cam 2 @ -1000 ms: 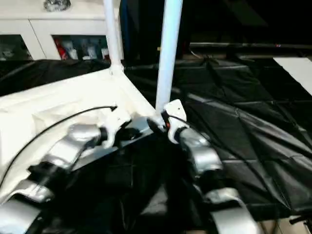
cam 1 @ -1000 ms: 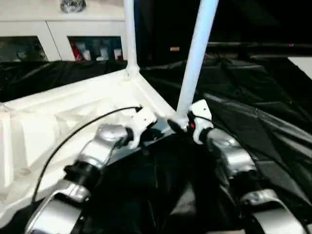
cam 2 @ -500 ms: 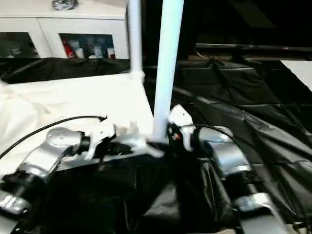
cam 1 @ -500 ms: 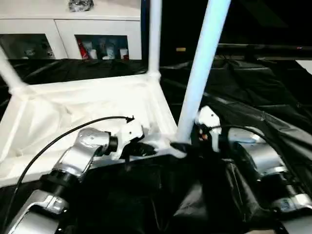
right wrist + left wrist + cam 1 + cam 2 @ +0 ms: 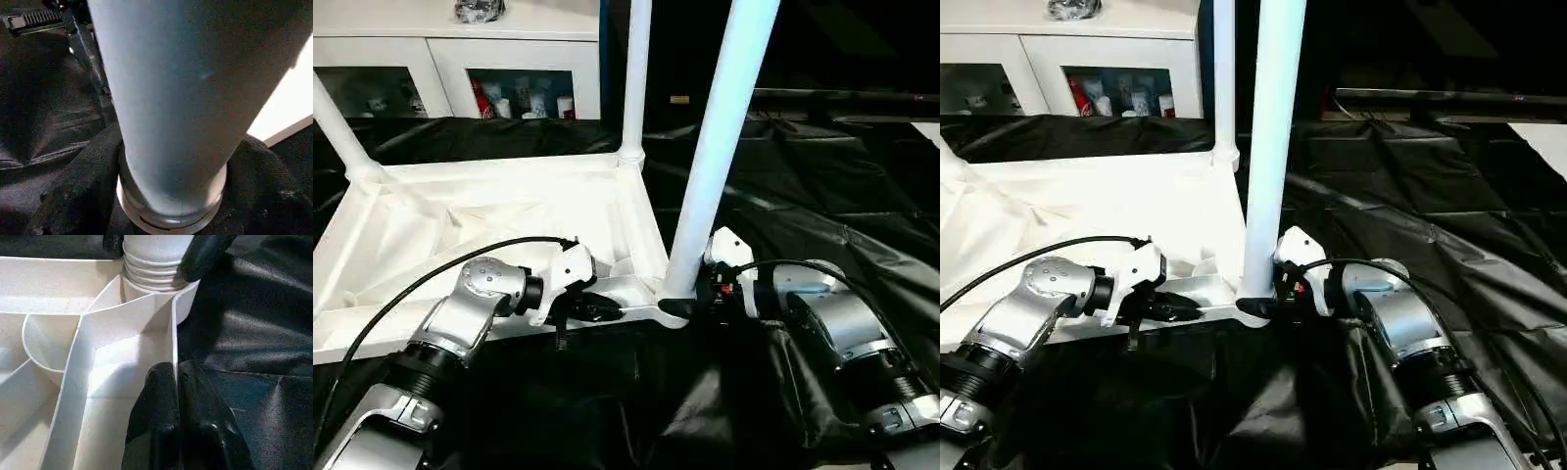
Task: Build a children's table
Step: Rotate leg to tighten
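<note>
The white tabletop lies upside down on a black sheet, ribbed underside up. A white leg stands in its near right corner socket, and two more legs rise from the far corners. My left gripper is shut on the thin near rim wall, a short way left of that socket. My right gripper reaches in from the right, its black fingers pressed on both sides of the leg's ringed base.
A white glass-door cabinet stands behind the tabletop. The crinkled black sheet covers the floor to the right and front. A black cable arcs over my left forearm.
The view has shifted, bringing the far left leg into sight. My right gripper's fingers have closed in on the near leg's base. The left gripper keeps its hold on the rim.
</note>
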Tool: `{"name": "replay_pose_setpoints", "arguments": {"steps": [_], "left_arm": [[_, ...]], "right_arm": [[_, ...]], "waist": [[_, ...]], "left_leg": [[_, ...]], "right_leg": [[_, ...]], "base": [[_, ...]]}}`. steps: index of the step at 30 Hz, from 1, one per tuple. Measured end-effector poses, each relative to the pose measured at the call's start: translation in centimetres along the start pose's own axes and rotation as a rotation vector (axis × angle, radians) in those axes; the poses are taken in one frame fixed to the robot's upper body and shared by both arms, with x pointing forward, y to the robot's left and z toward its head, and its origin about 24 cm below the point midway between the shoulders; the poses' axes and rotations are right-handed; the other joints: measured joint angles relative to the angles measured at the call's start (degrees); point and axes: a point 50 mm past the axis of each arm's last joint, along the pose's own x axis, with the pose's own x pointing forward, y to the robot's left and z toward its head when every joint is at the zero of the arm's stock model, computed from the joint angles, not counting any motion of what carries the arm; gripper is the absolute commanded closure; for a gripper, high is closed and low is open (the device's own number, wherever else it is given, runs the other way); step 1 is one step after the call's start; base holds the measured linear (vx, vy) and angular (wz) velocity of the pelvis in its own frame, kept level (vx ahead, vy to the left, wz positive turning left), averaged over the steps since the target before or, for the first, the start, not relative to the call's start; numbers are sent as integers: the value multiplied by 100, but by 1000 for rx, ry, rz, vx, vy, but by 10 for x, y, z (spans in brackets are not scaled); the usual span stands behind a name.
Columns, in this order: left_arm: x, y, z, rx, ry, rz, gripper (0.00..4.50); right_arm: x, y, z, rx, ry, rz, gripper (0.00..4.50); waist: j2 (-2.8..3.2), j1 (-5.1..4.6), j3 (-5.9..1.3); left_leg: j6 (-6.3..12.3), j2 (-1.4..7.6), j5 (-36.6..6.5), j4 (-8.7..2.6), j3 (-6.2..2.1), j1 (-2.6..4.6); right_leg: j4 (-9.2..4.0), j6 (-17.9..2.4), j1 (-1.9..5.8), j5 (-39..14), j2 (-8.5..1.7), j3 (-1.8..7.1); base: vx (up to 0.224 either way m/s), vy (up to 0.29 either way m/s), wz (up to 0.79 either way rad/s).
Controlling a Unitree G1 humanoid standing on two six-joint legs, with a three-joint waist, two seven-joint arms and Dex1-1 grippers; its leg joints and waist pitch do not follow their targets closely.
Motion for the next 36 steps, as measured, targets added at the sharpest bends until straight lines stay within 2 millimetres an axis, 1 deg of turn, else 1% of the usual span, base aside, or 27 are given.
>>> {"name": "replay_pose_setpoints", "arguments": {"steps": [2, 8, 14, 17, 18, 19, 20, 23, 24, 25, 27, 31, 34, 36], "left_arm": [[5, 0, 1, -13, -9, 13, 450], [19, 12, 7, -71, -13, 151, 450], [41, 26, 18, -158, -28, 316, 450], [45, 27, 21, -161, -29, 338, 450], [46, 27, 21, -161, -29, 337, 450], [46, 26, 21, -159, -28, 336, 450], [46, 26, 21, -157, -26, 332, 450], [46, 26, 21, -153, -23, 321, 450], [45, 26, 21, -152, -21, 316, 450], [44, 26, 21, -151, -19, 311, 450], [42, 25, 21, -138, -17, 293, 450], [33, 20, 16, -94, -20, 208, 450], [27, 17, 14, -71, -22, 157, 450], [21, 12, 10, -55, -22, 99, 450]], "right_arm": [[3, 1, -2, 18, -17, -22, 178], [17, -11, -8, 148, -101, -278, 181], [39, -26, -1, 277, -147, -597, 181], [44, -27, 2, 277, -147, -651, 181], [44, -27, 2, 271, -148, -652, 125], [44, -27, 2, 263, -148, -654, 125], [44, -27, 3, 258, -149, -653, 111], [45, -26, 3, 255, -155, -637, 106], [45, -26, 3, 253, -156, -628, 84], [44, -26, 3, 251, -157, -618, 73], [39, -25, 2, 227, -152, -567, 67], [19, -21, -3, 117, -90, -391, 67], [10, -18, -3, 82, -69, -290, 67], [6, -13, -3, 54, -50, -187, 67]], "waist": [[1, 2, 0], [0, -48, -2], [-1, -141, -2], [0, -143, -3], [2, -143, -4], [3, -143, -5], [6, -140, -7], [8, -142, -7], [8, -142, -7], [8, -143, -8], [8, -142, -6], [9, -131, -6], [9, -130, -5], [8, -105, -5]], "left_leg": [[0, 0, 0, 0, 0, 2], [0, -1, 0, 2, 3, 13], [0, -4, 0, 6, 1, 9], [0, -4, 0, 6, 0, 10], [0, -4, 0, 6, 1, 10], [0, -4, 0, 5, 0, 9], [0, -4, 0, 4, 1, 10], [0, -3, 0, 2, 1, 10], [0, -3, 0, 2, 1, 10], [0, -3, 0, 2, 1, 10], [0, -3, 0, 1, 1, 5], [1, -2, 0, 1, 1, 2], [2, 1, 0, -1, 1, -2], [2, 1, 0, -2, 1, -1]], "right_leg": [[0, 0, 3, 0, 0, 0], [2, 20, 7, -11, -3, 1], [-1, 20, 6, -11, -4, 0], [-2, 20, 8, -11, -4, 0], [-1, 19, 9, -10, -4, 0], [-1, 19, 8, -10, -4, 0], [-1, 17, 8, -9, -4, 0], [0, 15, 8, -8, -4, 0], [0, 15, 7, -8, -4, 0], [0, 15, 7, -8, -4, 0], [-1, 12, 5, -6, -4, 0], [-3, 7, 5, -4, -4, 0], [-3, 8, 0, -5, -3, -2], [-3, 8, 2, -7, -3, -3]], "base": [[0, 0, 0], [0, 0, 0], [0, 0, 0], [0, 0, 0], [0, 0, 0], [0, 0, 0], [0, 0, 0], [0, 0, 0], [0, 0, 0], [0, 0, 0], [0, 0, 0], [0, 0, 0], [0, 0, 0], [0, 0, 0]]}}
